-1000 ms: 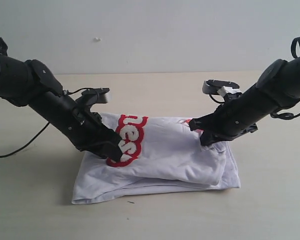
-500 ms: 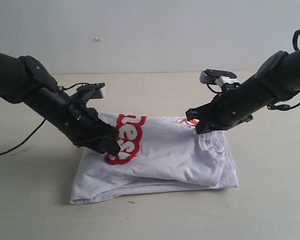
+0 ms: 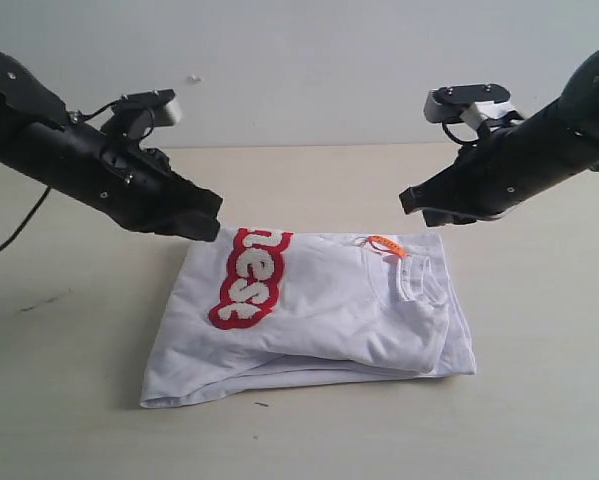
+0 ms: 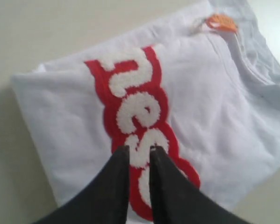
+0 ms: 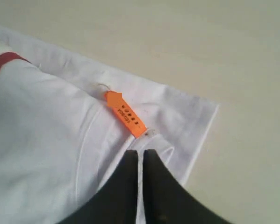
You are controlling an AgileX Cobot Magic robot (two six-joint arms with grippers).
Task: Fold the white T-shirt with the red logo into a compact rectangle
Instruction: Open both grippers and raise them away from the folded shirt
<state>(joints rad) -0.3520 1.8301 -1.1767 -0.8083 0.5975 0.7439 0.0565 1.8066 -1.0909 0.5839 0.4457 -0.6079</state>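
The white T-shirt (image 3: 329, 310) lies folded in a thick rectangle on the table, neck toward the right. Its red logo (image 3: 247, 278) runs across the left part of the top layer, and the orange tag (image 3: 386, 245) sticks out at the collar. My left gripper (image 3: 211, 215) hangs above the shirt's back left corner, shut with only a thin slit and holding nothing; in its wrist view the gripper (image 4: 140, 148) hovers over the logo (image 4: 140, 112). My right gripper (image 3: 411, 202) hangs above the collar side, shut and empty, just short of the tag (image 5: 125, 114).
The beige table (image 3: 539, 380) surrounds the shirt on all sides. A white wall stands behind it. A black cable trails off the left arm onto the table at the far left.
Both grippers have lifted off the shirt and drawn back outward and upward. The shirt lies flat by itself, with the logo and the tag now uncovered.
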